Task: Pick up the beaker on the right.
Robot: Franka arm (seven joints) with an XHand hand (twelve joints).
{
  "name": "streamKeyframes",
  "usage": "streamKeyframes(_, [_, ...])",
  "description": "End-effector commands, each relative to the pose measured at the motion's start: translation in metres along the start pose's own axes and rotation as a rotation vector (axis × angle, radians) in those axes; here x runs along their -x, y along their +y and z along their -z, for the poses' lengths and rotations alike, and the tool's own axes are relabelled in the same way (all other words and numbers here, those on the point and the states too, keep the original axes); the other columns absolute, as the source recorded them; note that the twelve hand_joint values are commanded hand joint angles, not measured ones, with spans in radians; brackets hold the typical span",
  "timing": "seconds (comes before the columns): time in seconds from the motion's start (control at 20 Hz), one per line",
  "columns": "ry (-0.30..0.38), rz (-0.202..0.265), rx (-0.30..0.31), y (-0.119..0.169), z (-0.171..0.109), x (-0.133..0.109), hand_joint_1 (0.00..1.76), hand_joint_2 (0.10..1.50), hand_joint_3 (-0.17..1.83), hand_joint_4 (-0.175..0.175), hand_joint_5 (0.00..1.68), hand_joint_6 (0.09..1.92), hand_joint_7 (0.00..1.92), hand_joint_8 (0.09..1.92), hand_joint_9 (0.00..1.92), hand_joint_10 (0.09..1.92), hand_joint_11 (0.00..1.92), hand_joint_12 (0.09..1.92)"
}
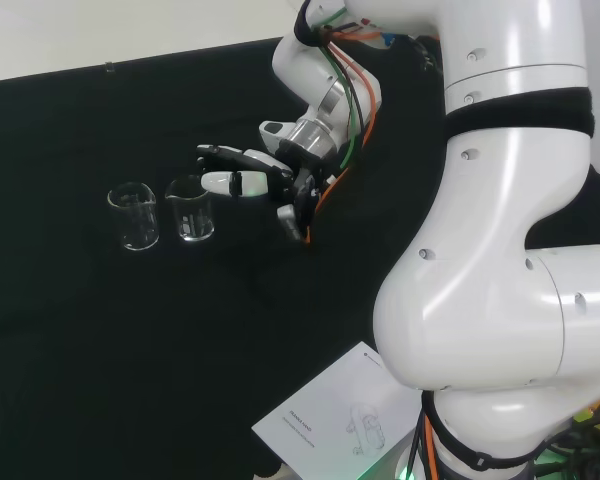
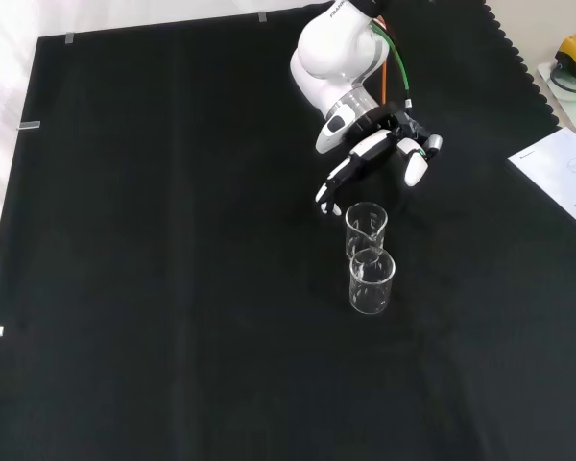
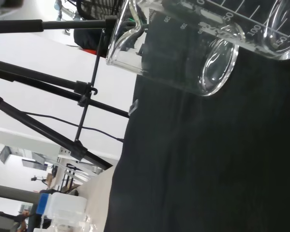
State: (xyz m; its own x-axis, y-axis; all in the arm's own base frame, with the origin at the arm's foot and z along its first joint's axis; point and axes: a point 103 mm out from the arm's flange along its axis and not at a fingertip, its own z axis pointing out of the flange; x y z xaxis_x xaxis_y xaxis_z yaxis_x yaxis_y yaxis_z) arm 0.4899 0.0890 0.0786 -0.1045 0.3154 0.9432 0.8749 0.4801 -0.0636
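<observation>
Two clear glass beakers stand close together on the black cloth. In the head view the right-hand beaker [image 1: 191, 209] stands next to the left-hand one [image 1: 133, 216]. In the front view they line up one behind the other, the farther beaker [image 2: 366, 229] and the nearer beaker [image 2: 372, 280]. The hand [image 1: 255, 181] hovers just right of the right-hand beaker in the head view, fingers stretched toward its rim. Seen from the front, the hand [image 2: 376, 146] is open, fingers and thumb spread just beyond the farther beaker, apart from it. In the wrist view, that beaker [image 3: 183, 48] looms large and close.
A white printed sheet [image 1: 330, 420] lies on the cloth near the arm's base, at the right edge in the front view [image 2: 566, 173]. The arm's big white links [image 1: 500, 250] stand at the head view's right. Bare black cloth [image 2: 173, 288] surrounds the beakers.
</observation>
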Motion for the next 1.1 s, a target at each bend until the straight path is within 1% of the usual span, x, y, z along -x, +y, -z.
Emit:
streamKeyframes(0.05, [0.017,-0.002,0.000,0.0003,-0.0027,-0.0002,0.61,0.31,0.91,-0.119,0.03,0.09,0.00,0.50,0.00,0.81,0.00,1.41])
streamKeyframes(0.3, [0.012,0.000,-0.005,0.0000,-0.0029,-0.0015,0.61,0.32,0.90,-0.119,0.03,0.09,0.00,0.48,0.00,0.77,0.00,1.38])
streamKeyframes(0.45, [0.006,0.003,-0.004,0.0004,-0.0005,-0.0043,0.64,0.32,0.89,-0.119,0.03,0.09,0.00,0.48,0.00,0.77,0.00,1.37])
streamKeyframes(0.75, [-0.023,0.012,0.003,0.0003,-0.0003,-0.0034,0.68,0.32,0.89,-0.120,0.02,0.09,0.00,0.47,0.00,0.76,0.00,1.36])
streamKeyframes(0.95, [-0.037,0.037,0.009,0.0032,-0.0013,-0.0031,0.70,0.31,0.89,-0.121,0.02,0.09,0.00,0.47,0.00,0.77,0.00,1.35])
streamKeyframes(1.1, [-0.039,0.042,0.007,0.0057,-0.0018,-0.0042,0.70,0.31,0.89,-0.121,0.02,0.09,0.00,0.46,0.00,0.77,0.00,1.34])
